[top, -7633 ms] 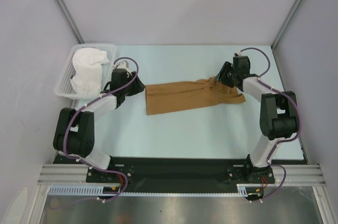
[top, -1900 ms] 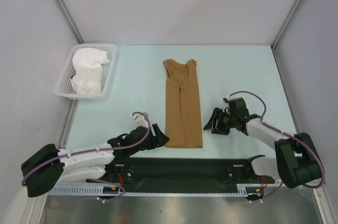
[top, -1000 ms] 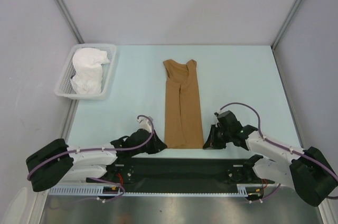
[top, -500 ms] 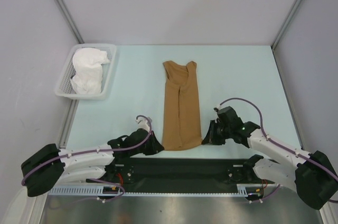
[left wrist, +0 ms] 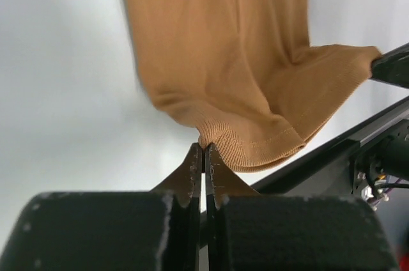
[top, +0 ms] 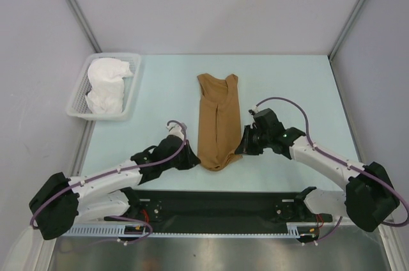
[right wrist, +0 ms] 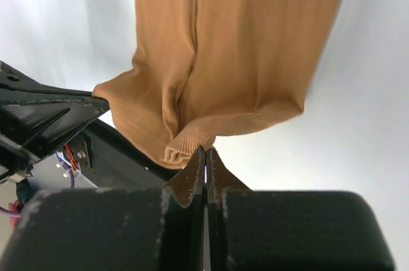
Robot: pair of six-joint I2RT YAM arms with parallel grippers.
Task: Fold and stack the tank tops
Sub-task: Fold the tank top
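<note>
The tan tank top (top: 217, 114) lies lengthwise down the middle of the pale blue table (top: 294, 85), its neck and straps at the far end and its hem towards the arms. Only the hem end is off the surface. The left gripper (left wrist: 203, 150) has its jaws pressed together on the ribbed hem at the left corner, and the right gripper (right wrist: 206, 151) has its jaws pinching the right corner in the same way. Between the two pinches the hem sags in a shallow pouch and the cloth above it bunches into soft folds, while the upper part of the top rests flat on the table.

Both arms reach in low from either side, so the two grippers stand close together with just the narrow folded top between them. From each wrist camera the other gripper's dark tip shows at the far corner of the hem. Just behind the raised hem, on the near side, runs the black base plate (top: 223, 202) that the arms are bolted to.

The white tank top (top: 105, 84) is crumpled in a heap inside the white lattice basket (top: 131, 95), which sits at the far-left corner of the table against the grey wall (top: 38, 60), well apart from both arms and from the tan top.
</note>
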